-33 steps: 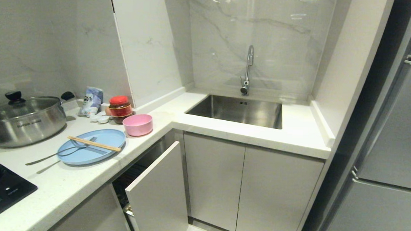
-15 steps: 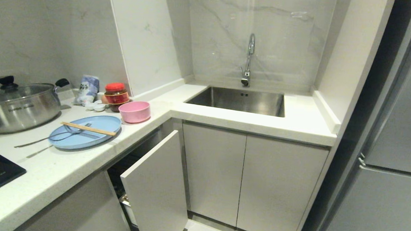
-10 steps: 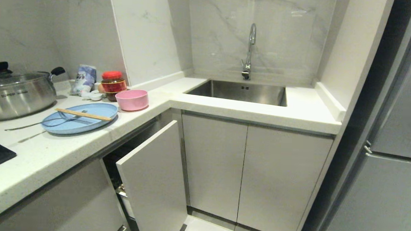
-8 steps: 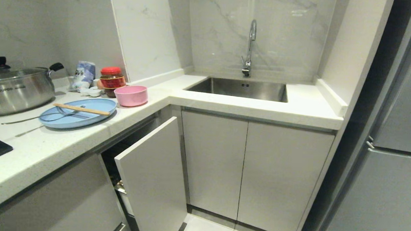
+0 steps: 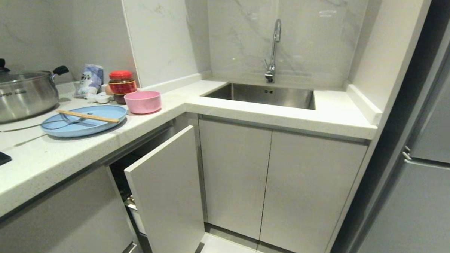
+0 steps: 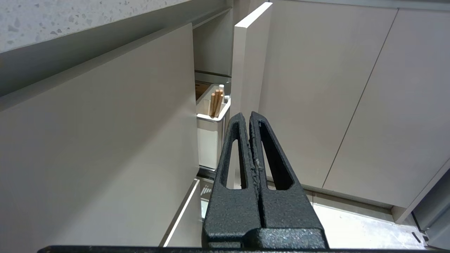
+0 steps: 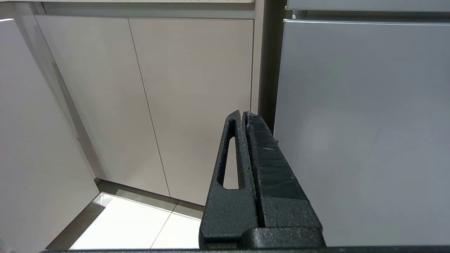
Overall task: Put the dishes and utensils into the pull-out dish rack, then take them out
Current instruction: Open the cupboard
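Left gripper and right gripper both pressed together, empty, low by the cabinets; neither shows in head view. Pull-out dish rack only partly out; wire basket hidden behind its white front, just the utensil cup with wooden sticks shows. Farther, on the counter: plate, likely light, stiff, take by rim. Chopsticks and fork lie across it, thin, slippery. Bowl just beyond.

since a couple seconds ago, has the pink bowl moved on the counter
No. The pink bowl still sits beside the red-lidded jar and blue plate; only the camera shifted.
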Controlling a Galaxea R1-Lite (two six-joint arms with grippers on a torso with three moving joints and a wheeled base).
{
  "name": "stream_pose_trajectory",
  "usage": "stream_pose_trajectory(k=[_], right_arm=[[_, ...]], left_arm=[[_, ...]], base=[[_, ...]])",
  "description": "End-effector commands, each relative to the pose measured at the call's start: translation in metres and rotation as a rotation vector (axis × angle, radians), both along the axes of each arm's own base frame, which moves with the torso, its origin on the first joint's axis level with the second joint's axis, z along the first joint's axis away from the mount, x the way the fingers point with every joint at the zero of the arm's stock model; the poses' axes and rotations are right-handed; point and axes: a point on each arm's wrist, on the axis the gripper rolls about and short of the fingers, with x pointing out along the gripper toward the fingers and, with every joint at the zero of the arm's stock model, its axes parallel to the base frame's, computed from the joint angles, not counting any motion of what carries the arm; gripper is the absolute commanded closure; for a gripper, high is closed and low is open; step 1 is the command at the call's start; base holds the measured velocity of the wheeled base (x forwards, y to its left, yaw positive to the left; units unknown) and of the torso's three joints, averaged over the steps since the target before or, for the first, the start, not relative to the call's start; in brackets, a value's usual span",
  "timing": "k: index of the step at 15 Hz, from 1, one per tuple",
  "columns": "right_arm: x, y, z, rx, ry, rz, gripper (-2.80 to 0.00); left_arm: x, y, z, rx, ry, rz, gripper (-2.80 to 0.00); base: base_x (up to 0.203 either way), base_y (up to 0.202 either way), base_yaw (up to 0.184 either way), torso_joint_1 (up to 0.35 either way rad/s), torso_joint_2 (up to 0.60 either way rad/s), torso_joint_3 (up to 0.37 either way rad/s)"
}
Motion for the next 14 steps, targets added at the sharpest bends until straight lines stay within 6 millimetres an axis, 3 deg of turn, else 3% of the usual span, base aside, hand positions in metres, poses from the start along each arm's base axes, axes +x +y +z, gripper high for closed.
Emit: stream_pose_trajectory(k=[1,14], right_arm=[[0.0020,0.0000,-0.0072,0.000,0.024,0.000,0.00],[0.0020,0.0000,-0.0072,0.000,0.024,0.000,0.00]], left_arm=[[0.0004,0.0000,-0.0012,-0.001,0.006,-0.001,0.00],[0.0004,0.0000,-0.0013,0.004,0.005,-0.001,0.00]], base=[[0.000,0.000,0.000,0.000,0.00,0.000],[0.000,0.000,0.000,0.000,0.00,0.000]])
